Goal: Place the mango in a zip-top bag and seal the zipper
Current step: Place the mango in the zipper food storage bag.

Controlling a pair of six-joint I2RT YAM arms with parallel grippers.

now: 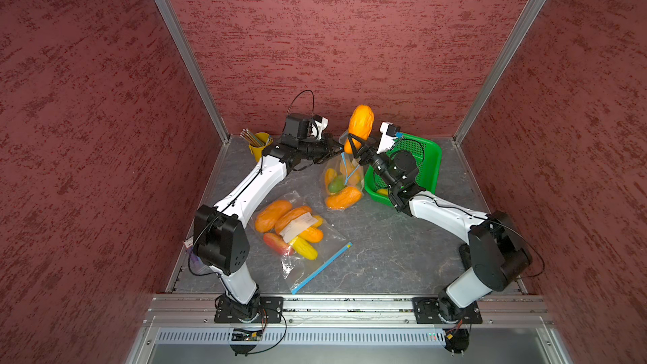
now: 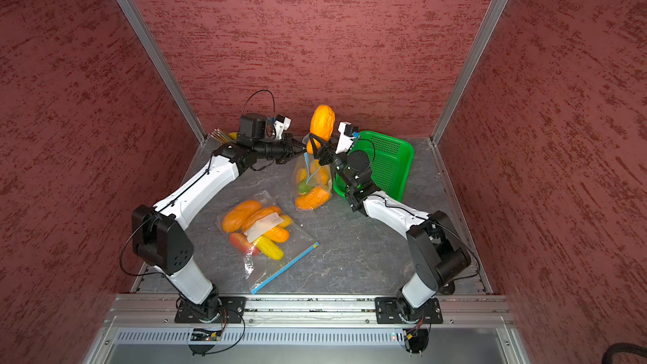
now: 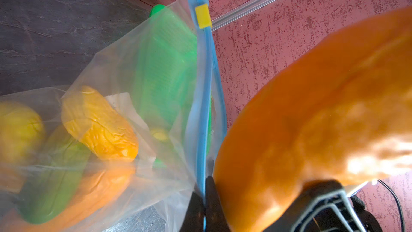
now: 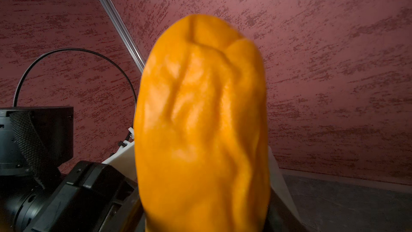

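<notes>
**Mango held upright at the top of a raised zip-top bag**

A dark grey, marble-veined bench (image 1: 385, 246) sits in a booth. Red textured walls (image 1: 350, 29) close it on three sides, with slanting aluminium posts (image 1: 182, 50) at the corners. At the back stand a green perforated plastic basket (image 1: 420, 159) and a yellow cup of pencils (image 1: 259, 145). Near the front a second clear bag of orange, yellow and red fruit (image 1: 294, 232) lies flat with a white paper slip inside, its blue strip (image 1: 322, 267) towards the front edge.

The orange mango (image 1: 360, 124) is long, wrinkled and glossy, and stands on end above the bench between the two arms. The right fingers (image 3: 321, 189) clasp its lower end. Just beside it hangs a clear zip-top bag (image 1: 336, 169), already holding orange, yellow and green fruit. The left fingers (image 1: 329, 150) are pressed together on its blue zipper strip (image 3: 206, 85), pinching it. A yellow slider (image 3: 202, 16) sits at the strip's far end. The mango's lower end is level with the bag's top edge; whether it is inside the mouth cannot be told
</notes>
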